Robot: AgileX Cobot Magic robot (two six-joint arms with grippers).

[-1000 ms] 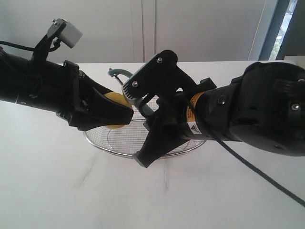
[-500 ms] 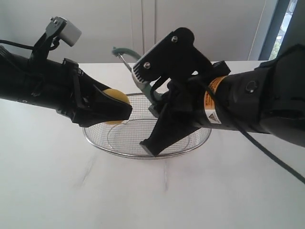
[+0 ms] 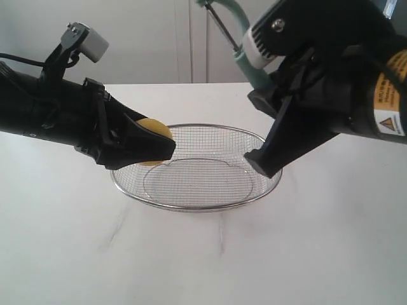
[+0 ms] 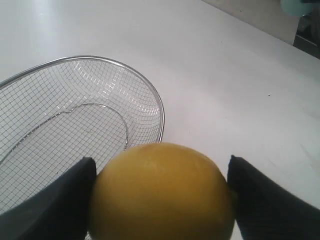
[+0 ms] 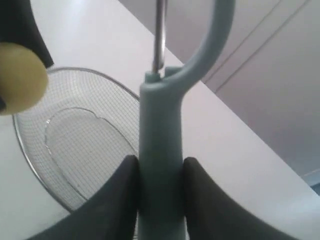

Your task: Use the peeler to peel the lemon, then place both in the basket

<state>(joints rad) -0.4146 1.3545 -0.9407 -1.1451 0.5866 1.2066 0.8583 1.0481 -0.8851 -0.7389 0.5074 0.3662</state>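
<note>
My left gripper (image 3: pixel 156 147) is shut on the yellow lemon (image 3: pixel 156 131), holding it well above the left side of the wire basket (image 3: pixel 197 206). The left wrist view shows the lemon (image 4: pixel 161 192) pinched between both black fingers, with the basket (image 4: pixel 161 107) beyond it. My right gripper (image 5: pixel 160 175) is shut on the handle of the pale teal peeler (image 5: pixel 161 145), whose hooked head and metal blade point away from me. From outside, the peeler (image 3: pixel 236 25) is raised high at the top, well above the basket's right side. No sticker shows on the lemon.
The basket holds nothing and sits mid-table on a white marbled tabletop (image 3: pixel 191 260). White cabinet doors (image 3: pixel 191 38) stand behind the table. The bulky right arm (image 3: pixel 343 95) hangs over the basket's right edge.
My right arm has risen and pulled back to the right with the peeler, away from the lemon. The left gripper and lemon have barely moved.
</note>
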